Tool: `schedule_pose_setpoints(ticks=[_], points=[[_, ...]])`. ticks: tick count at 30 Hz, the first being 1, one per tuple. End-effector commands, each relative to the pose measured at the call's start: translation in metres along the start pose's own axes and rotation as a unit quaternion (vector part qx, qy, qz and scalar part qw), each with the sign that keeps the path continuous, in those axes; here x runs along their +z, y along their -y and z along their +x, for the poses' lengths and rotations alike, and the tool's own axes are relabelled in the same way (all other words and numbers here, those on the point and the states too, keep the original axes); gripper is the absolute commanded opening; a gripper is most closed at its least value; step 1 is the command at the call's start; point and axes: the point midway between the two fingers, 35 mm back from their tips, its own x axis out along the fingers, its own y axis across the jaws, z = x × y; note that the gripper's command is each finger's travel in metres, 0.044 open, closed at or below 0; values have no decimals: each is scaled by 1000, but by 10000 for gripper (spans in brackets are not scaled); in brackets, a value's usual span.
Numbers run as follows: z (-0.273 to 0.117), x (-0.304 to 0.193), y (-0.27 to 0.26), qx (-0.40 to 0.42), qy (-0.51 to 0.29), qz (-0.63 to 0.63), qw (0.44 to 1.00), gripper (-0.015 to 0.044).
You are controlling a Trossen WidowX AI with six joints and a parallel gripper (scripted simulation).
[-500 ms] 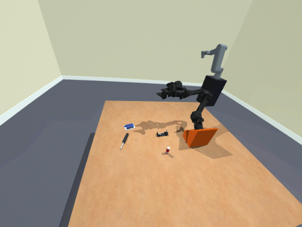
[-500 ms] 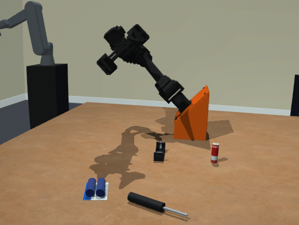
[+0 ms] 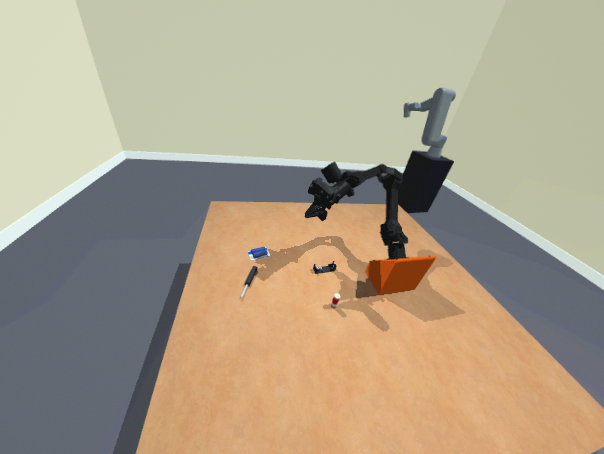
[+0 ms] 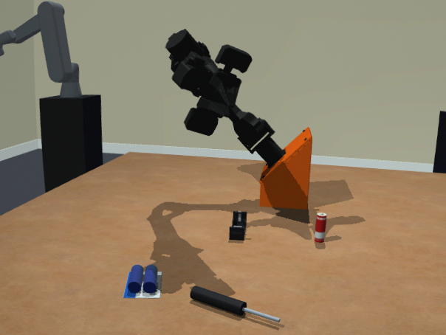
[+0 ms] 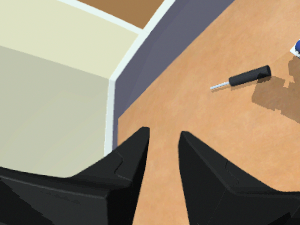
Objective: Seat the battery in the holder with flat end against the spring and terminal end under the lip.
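Note:
A red and white battery point(image 3: 335, 300) point(image 4: 320, 228) stands upright on the table, apart from the holder. The small black holder point(image 3: 325, 269) point(image 4: 237, 233) is on the table and looks empty, with its end walls upright. My gripper point(image 3: 316, 216) point(image 5: 163, 136) is high above the table, behind the holder in the top view. Its fingers are a narrow gap apart with nothing between them. Neither the battery nor the holder shows in the wrist view. In the exterior view the fingertips cannot be made out against the dark arm.
Two blue cylinders point(image 3: 259, 252) point(image 4: 135, 279) lie on a blue and white card point(image 4: 142, 295). A black-handled screwdriver point(image 3: 251, 276) point(image 4: 218, 300) point(image 5: 250, 76) lies near them. The arm stands on an orange wedge base point(image 3: 403, 276) point(image 4: 284, 187), beyond the holder in the exterior view.

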Motion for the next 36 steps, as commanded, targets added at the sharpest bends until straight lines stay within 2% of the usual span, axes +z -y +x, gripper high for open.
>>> schedule_pose_setpoints(ticks=[1, 6, 11, 21, 29, 36], points=[[37, -40, -4, -72, -90, 47, 992, 0], [72, -92, -4, -183, -170, 84, 965, 0], [94, -146, 1, -303, -210, 94, 925, 0], [112, -239, 19, -508, -183, 45, 840, 0], [114, -249, 23, -529, -169, 33, 831, 0], [139, -268, 78, -529, -168, 33, 831, 0]])
